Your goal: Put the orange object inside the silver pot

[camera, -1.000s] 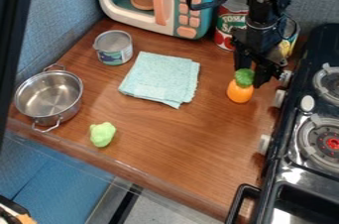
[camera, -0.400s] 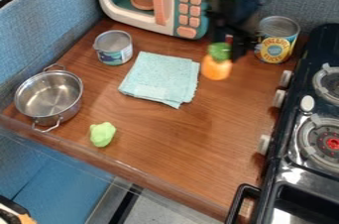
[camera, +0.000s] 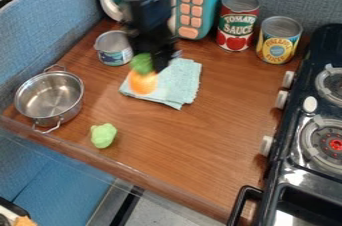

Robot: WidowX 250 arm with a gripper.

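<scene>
Camera view gives the orange object (camera: pixel 143 83), which has a green top (camera: pixel 141 63), in the jaws of the black robot arm (camera: pixel 143 7). The jaws are clenched at this green top, as far as I can judge, and the orange part hangs below them, over the left part of the folded cloth (camera: pixel 177 82). It seems to be raised from the worktop (camera: pixel 194 140), though how high, I cannot tell.

So the first half of the task, the grasping and the lifting, I would call done. The second half is left. The silver pot (camera: pixel 30 88) stands upright near the left edge of the worktop, with its opening upwards, and the orange object is outside of it, well apart. What remains is to carry it sideways to the pot, to bring it over the opening, to lower it and then to release it.

The small grey can (camera: pixel 115 56) stands beside this path, close to the jaws, so the next move should probably pass in front of it, or above. The pot rim also asks for enough height, because a low approach could knock it or push the pot. The green lump (camera: pixel 103 135) lies nearer to the front edge and should not disturb the work.
</scene>
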